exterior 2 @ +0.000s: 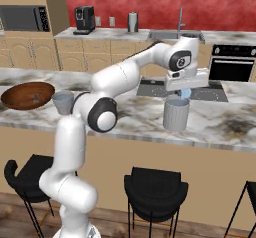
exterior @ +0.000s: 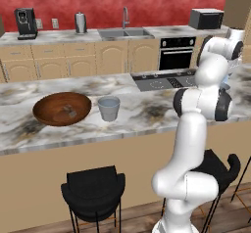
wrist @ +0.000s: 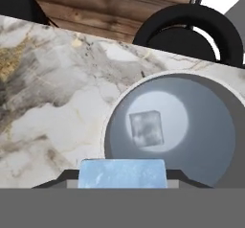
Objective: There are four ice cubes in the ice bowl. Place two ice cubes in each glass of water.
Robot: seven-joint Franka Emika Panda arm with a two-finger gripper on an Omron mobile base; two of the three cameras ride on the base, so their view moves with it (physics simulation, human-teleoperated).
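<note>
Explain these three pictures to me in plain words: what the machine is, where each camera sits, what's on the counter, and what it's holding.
The machine is a white robot arm on a driving base in a rendered kitchen. Two cameras ride behind it, left and right; the third looks down from its hand. On the marble counter stand a wide dark wooden bowl, a short grey-blue tumbler and a taller grey-blue tumbler. The tool hangs over the taller tumbler, with a pale blue ice cube between its tips. Another cube already lies inside that tumbler.
</note>
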